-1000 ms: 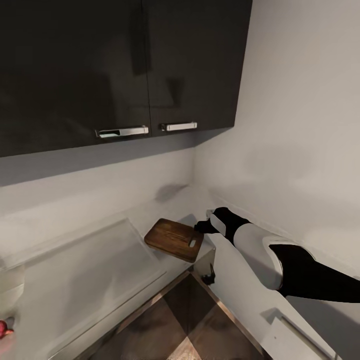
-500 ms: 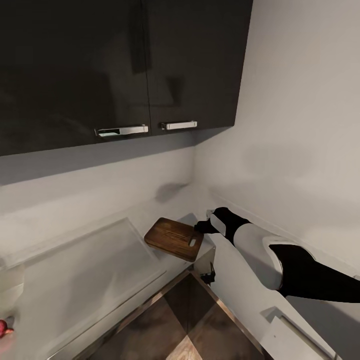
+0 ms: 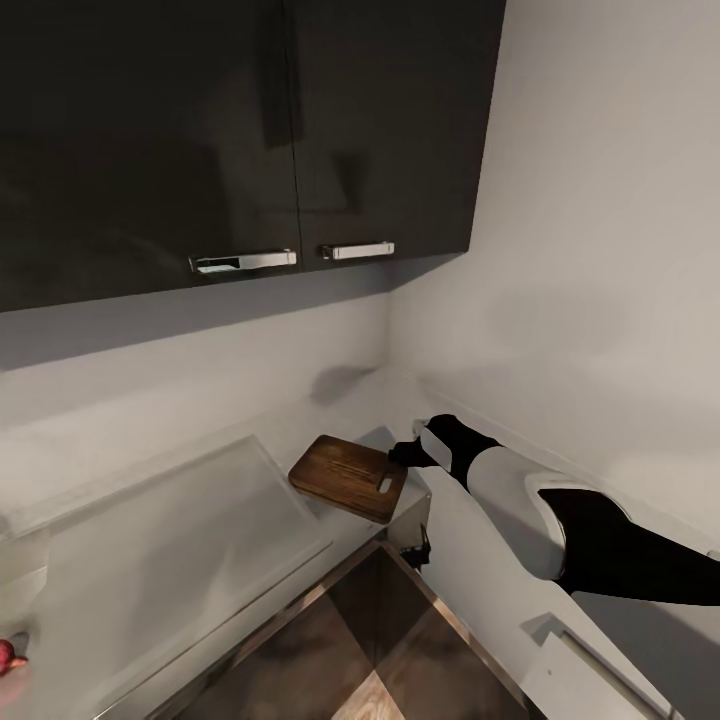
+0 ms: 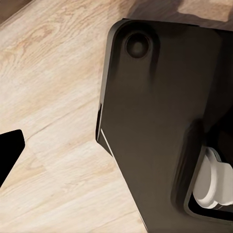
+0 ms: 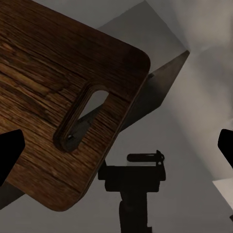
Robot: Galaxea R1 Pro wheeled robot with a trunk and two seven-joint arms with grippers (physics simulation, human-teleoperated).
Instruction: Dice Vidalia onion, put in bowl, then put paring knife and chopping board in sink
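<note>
Right fingers [image 5: 116, 145] spread wide, holding nothing, their dark tips at either edge of the wrist view. Chopping board [image 3: 349, 477] just ahead of them, on the grey desk [image 3: 180, 530], slotted end hanging past the desk's corner. Onion [image 3: 8, 655] far off from those fingers. Left fingers [image 4: 9, 154]: one dark tip above wooden floor [image 4: 53, 97]; spread impossible to tell.

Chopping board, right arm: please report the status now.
Right gripper open, jaws beside chopping board, not gripping. Board lies on countertop corner, overhanging. Nothing between.
</note>
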